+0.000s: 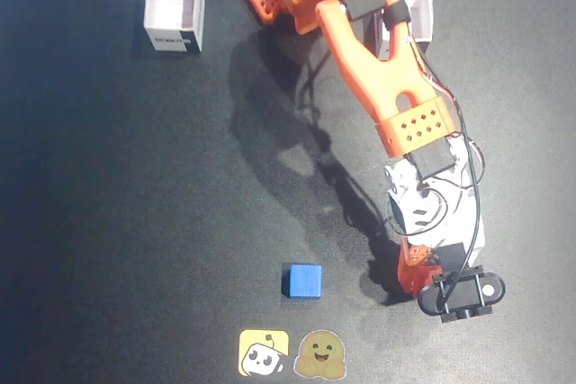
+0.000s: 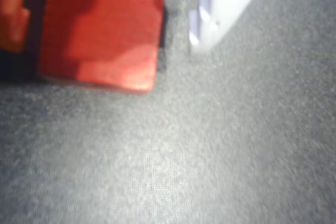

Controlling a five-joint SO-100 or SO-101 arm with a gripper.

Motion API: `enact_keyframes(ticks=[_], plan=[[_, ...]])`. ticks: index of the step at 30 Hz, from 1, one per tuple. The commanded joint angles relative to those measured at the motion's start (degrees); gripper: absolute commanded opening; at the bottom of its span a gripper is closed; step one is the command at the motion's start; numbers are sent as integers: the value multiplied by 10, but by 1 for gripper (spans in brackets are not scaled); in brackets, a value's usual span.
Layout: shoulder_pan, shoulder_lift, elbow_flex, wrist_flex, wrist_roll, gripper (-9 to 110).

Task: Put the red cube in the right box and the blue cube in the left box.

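Observation:
In the wrist view the red cube [image 2: 100, 32] rests on the dark mat between my gripper's [image 2: 105, 45] orange finger [image 2: 13, 17] on the left and white finger [image 2: 220, 3] on the right. A dark gap shows on each side of it, so the gripper is open around the cube. In the fixed view the gripper [image 1: 411, 264] is low at the lower right and mostly covers the cube. The blue cube [image 1: 302, 281] lies to its left. The right box [image 1: 174, 11], pinkish inside, stands at that view's top left. The left box [image 1: 411, 8] stands at its top right, partly behind the arm.
Two cartoon stickers, one yellow [image 1: 263, 352] and one tan [image 1: 321, 354], lie on the mat just below the blue cube. The orange arm [image 1: 369, 51] reaches from the top centre down to the lower right and casts a long shadow across the middle of the mat.

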Motion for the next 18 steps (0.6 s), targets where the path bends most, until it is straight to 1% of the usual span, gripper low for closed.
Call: enact_keyframes(ticks=[1,8,18], plan=[[-4,3,-42,-11,4,24],[1,-20,-47,-25,-1,24],[8,-35,-53,-28,4,18]])
